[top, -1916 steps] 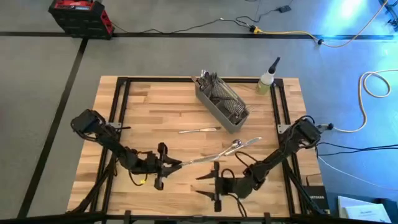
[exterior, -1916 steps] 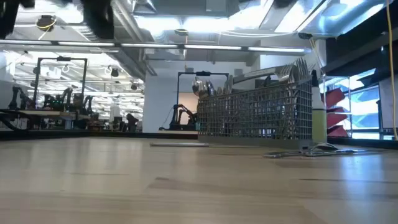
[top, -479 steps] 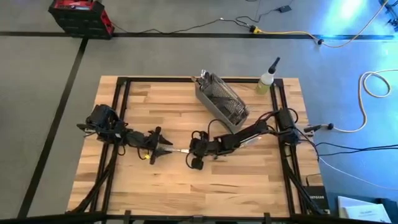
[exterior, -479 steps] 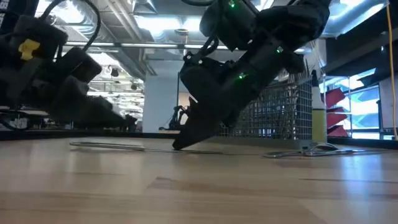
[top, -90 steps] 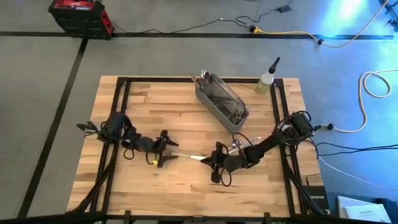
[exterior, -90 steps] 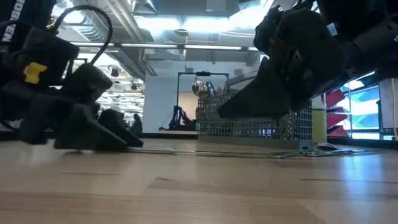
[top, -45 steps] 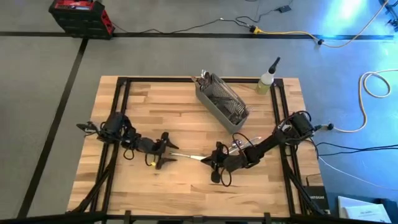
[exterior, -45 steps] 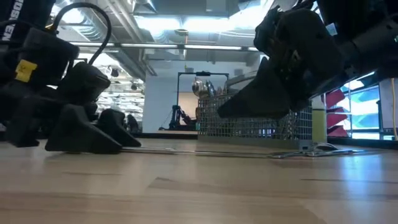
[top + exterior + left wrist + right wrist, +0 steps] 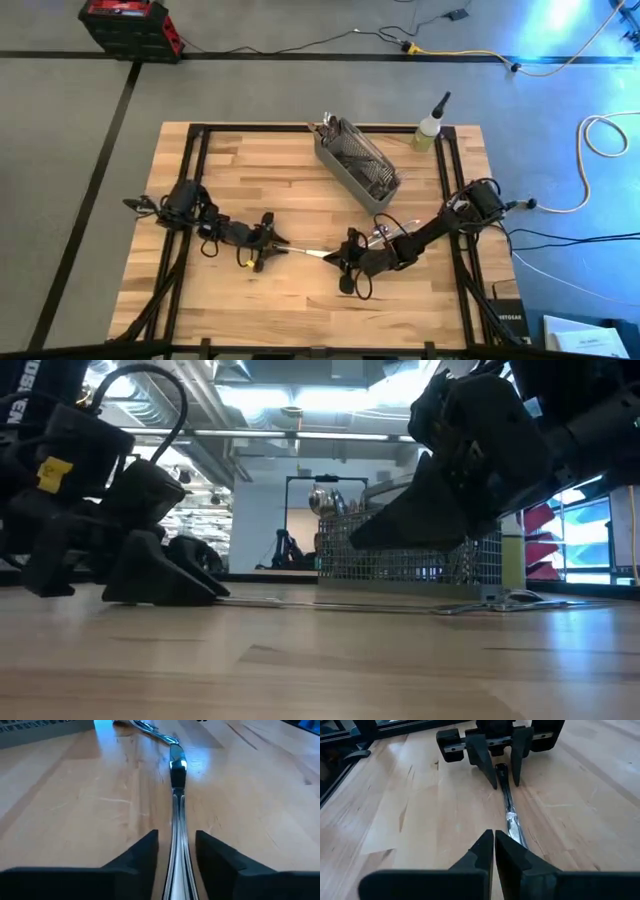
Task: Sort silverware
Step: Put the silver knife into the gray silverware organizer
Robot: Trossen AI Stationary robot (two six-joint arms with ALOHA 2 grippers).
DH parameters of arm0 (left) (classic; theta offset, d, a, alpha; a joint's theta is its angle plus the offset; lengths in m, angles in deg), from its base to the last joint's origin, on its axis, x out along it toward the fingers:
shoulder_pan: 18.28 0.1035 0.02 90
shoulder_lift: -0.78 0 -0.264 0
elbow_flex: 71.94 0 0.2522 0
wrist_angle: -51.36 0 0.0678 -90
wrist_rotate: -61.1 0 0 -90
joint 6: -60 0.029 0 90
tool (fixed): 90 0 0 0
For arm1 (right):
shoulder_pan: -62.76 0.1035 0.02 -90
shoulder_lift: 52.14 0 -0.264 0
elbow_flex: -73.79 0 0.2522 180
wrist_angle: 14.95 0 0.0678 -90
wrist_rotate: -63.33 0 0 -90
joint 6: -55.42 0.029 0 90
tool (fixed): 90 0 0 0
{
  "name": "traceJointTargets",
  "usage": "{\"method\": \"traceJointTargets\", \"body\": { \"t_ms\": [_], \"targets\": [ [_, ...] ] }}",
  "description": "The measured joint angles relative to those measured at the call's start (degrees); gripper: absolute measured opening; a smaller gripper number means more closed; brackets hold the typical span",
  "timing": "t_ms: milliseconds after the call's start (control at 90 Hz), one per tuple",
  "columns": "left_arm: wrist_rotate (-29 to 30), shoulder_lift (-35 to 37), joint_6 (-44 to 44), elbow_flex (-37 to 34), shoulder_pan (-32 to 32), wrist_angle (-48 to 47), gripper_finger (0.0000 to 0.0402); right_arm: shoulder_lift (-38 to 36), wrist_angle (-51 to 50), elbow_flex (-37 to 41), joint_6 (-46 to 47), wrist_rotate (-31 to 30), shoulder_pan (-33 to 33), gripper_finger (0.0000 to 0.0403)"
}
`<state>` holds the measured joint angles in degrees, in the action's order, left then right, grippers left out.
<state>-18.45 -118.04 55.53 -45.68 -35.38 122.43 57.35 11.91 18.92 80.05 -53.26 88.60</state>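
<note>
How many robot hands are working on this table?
2. The left hand sits left of the table's centre, its fingers either side of a piece of silverware; the right hand faces it from the other end.

Table (image 9: 300, 190): pale butcher-block wood in glued strips, smooth, with a soft satin sheen. Utensil (image 9: 177, 780): polished silver-coloured metal, mirror-glossy, catching bright highlights. Left gripper (image 9: 175, 851) and right gripper (image 9: 493, 851): fingers of matt black plastic, faintly grainy. Basket (image 9: 357, 165): grey wire mesh, dull metallic. Bottle (image 9: 428, 131): translucent yellowish plastic with a black tip.
</note>
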Motion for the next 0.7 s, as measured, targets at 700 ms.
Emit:
{"method": "traceJointTargets", "body": {
  "t_ms": [700],
  "targets": [
    [-1.38, -0.27, -0.37, 0.09, -1.55, 3.50, 0.0043, -0.76, 16.27, -1.88, -1.69, 8.71, 0.38, 0.0001]
  ]
}}
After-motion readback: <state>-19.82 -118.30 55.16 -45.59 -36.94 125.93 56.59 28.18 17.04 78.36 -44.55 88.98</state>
